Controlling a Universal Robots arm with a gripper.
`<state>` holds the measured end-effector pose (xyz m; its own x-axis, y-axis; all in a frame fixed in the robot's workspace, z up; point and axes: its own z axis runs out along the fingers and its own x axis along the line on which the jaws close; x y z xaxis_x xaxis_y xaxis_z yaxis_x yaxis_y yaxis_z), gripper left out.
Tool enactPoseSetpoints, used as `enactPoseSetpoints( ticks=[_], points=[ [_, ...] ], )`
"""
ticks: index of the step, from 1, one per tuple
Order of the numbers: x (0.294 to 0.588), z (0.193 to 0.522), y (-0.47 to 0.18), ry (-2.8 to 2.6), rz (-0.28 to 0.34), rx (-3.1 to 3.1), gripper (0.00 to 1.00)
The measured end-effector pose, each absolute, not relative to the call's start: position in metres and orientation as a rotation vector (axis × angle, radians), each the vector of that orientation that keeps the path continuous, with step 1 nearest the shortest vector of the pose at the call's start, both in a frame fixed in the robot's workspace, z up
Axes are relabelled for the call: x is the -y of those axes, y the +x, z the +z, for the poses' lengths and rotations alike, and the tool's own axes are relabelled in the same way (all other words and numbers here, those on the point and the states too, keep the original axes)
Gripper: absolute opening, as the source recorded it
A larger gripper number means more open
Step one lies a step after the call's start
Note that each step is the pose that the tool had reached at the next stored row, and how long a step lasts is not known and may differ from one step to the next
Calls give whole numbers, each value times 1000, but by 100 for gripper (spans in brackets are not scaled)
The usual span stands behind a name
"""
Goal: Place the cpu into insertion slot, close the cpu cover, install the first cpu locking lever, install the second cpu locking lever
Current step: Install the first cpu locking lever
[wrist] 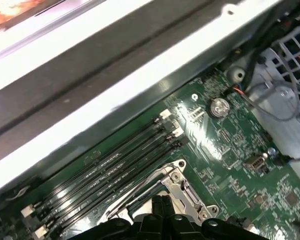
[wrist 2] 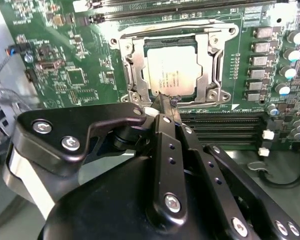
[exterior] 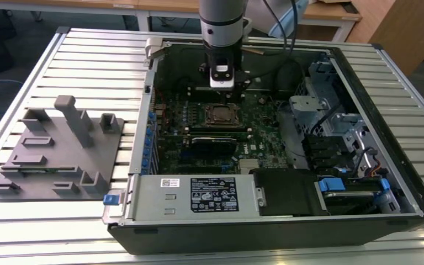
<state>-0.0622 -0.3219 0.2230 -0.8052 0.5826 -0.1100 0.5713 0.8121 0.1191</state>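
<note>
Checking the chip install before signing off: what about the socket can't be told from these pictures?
- Socket near edge: second wrist view, hidden behind the gripper.
- Cover and chip: first wrist view, cut off by the picture edge and the gripper.
- Lever state: exterior view, too small.

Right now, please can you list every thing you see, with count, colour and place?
computer case: one, black, open on the slatted table
motherboard: one, green, inside the case
cpu: one, silvery-beige, lying in the insertion slot
cpu cover: one, silvery, down around the cpu
memory slots: several, black, beside the slot
power supply: one, grey, at the case's near edge
fixture block: one, grey, at the exterior view's left
claw: one, black, fingertips together at the cover's edge
</note>
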Motion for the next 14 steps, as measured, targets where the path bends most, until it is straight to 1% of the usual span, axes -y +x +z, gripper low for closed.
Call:
enactPoseSetpoints(
  ticks=[7, 14],
  points=[
    [322, 222, -62, 776, 131, -2899, 10],
    [322, 222, -62, 765, 131, -2903, 10]
  ],
)
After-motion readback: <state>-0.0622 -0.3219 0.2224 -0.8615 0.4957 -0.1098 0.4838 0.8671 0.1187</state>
